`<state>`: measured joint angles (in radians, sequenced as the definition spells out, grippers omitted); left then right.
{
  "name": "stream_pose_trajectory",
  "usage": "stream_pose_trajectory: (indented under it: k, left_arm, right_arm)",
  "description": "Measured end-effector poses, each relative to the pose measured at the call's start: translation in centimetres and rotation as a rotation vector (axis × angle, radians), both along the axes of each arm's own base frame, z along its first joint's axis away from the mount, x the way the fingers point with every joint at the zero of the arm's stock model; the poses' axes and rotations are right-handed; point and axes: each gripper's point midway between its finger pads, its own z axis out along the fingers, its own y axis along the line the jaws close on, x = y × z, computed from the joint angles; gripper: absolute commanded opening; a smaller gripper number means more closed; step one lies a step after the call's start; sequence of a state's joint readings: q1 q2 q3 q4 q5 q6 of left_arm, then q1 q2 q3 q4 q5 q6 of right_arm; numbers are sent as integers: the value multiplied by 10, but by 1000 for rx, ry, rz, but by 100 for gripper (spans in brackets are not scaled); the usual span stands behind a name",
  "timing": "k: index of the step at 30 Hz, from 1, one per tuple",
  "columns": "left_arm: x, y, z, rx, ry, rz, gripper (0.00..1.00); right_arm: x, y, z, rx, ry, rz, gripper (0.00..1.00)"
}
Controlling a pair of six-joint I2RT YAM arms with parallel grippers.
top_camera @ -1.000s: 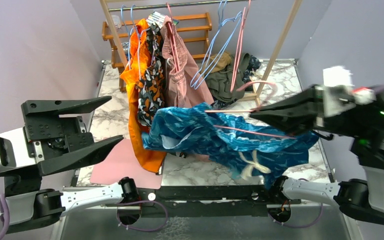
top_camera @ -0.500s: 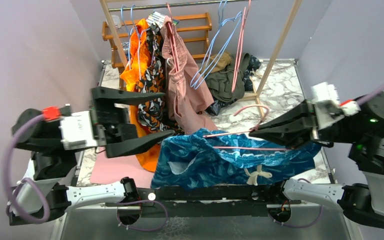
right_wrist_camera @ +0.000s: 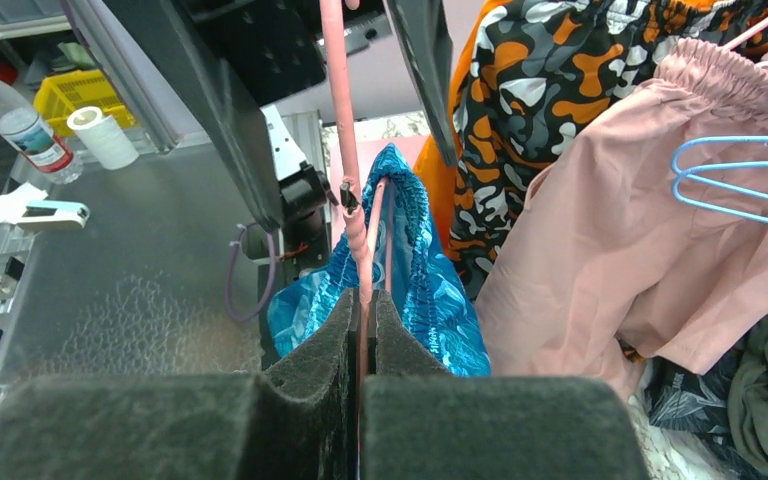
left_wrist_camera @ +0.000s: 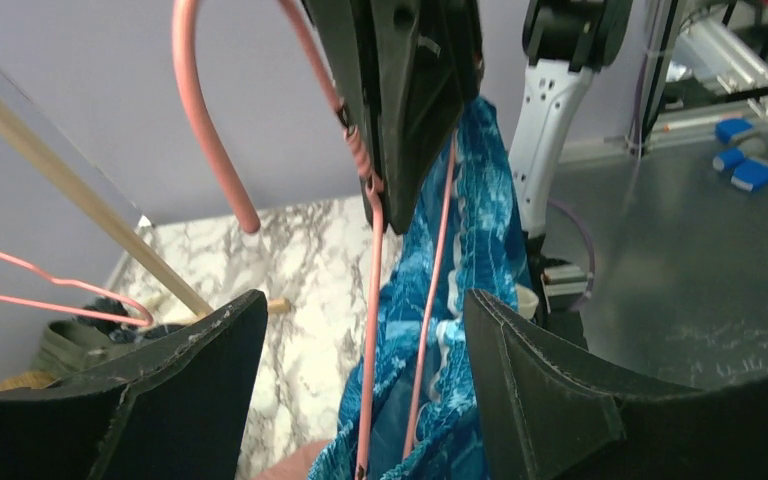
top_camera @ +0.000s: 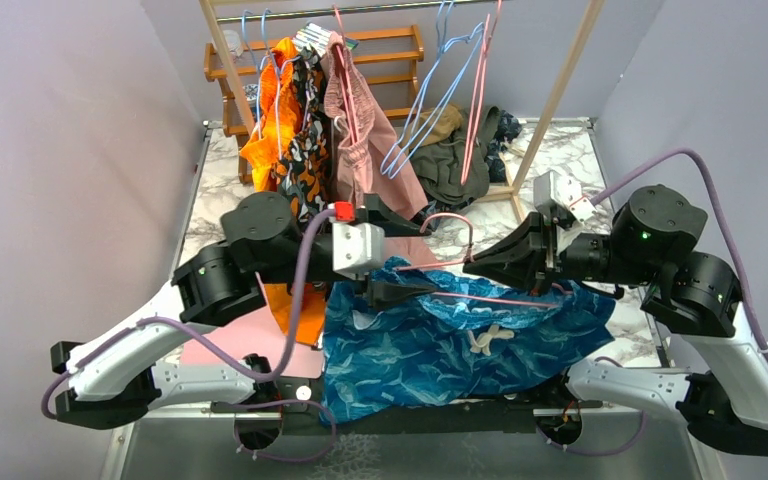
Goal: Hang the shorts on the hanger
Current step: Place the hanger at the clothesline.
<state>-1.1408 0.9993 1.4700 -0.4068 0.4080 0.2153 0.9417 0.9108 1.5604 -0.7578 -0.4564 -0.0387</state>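
Right pincer grips hanger; shorts hang from it.

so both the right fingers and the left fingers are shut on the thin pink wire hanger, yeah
Not both. The left fingers stand open, one on each side of the thin pink wire hanger, not gripping it, as the left wrist view shows. The right fingers are shut on it.

Cam setup, quick version
Top cam looks down on the table from behind; wrist cams face each other up close, both catching the hanger and shorts.
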Motion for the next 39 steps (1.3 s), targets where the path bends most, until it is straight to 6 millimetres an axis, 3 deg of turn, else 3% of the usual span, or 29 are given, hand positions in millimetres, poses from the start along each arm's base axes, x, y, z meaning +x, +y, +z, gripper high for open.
stream_pose_trajectory:
  k: [3,9,20,22,25,28,39]
  left_arm:
    - [6,-10,-21,55,14,4,72]
    - [15,-21,-37,100,9,22,60]
    - [26,-38,-63,175,7,29,0]
    - [23,-39,-66,181,8,15,0]
    - [19,-39,-71,188,6,-3,0]
    - [19,-40,-79,204,12,-5,0]
    - [14,-42,-89,221,18,-47,0]
  right_arm:
    - [-1,-2,-3,-2,2,0,1]
    - [-1,-1,-8,-8,6,0,1]
    - [3,3,-29,-51,29,-1,1]
    - [4,3,-30,-57,25,-2,1]
    - [2,2,-35,-66,24,7,32]
    - [1,1,-41,-72,35,6,46]
    - [-3,-3,-40,-55,31,10,44]
